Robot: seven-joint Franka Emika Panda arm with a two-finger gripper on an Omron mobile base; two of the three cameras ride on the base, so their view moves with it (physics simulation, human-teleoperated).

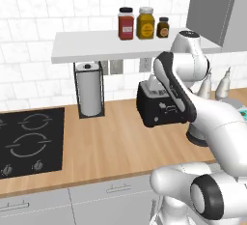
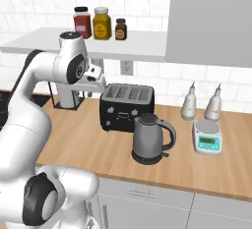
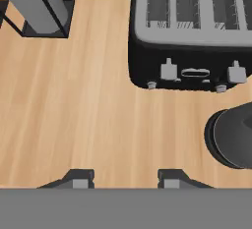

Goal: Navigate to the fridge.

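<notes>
The fridge is out of view. My base faces a wooden counter [image 1: 106,144] against a white tiled wall. My gripper [image 3: 124,180] hangs open over bare counter wood, nothing between its fingers. In the right base view the hand [image 2: 94,79] is held above the counter, just left of a black four-slot toaster [image 2: 125,106]. The toaster [image 3: 192,26] lies ahead and to the right in the hand view.
A grey kettle [image 2: 147,139] stands in front of the toaster. A paper towel holder [image 1: 90,93] and black cooktop [image 1: 29,142] sit to the left. Three jars [image 1: 144,23] stand on a white shelf [image 1: 91,48]. Two bottles [image 2: 189,102], a scale [image 2: 207,137] and a grey wall cupboard [image 2: 211,16] are on the right.
</notes>
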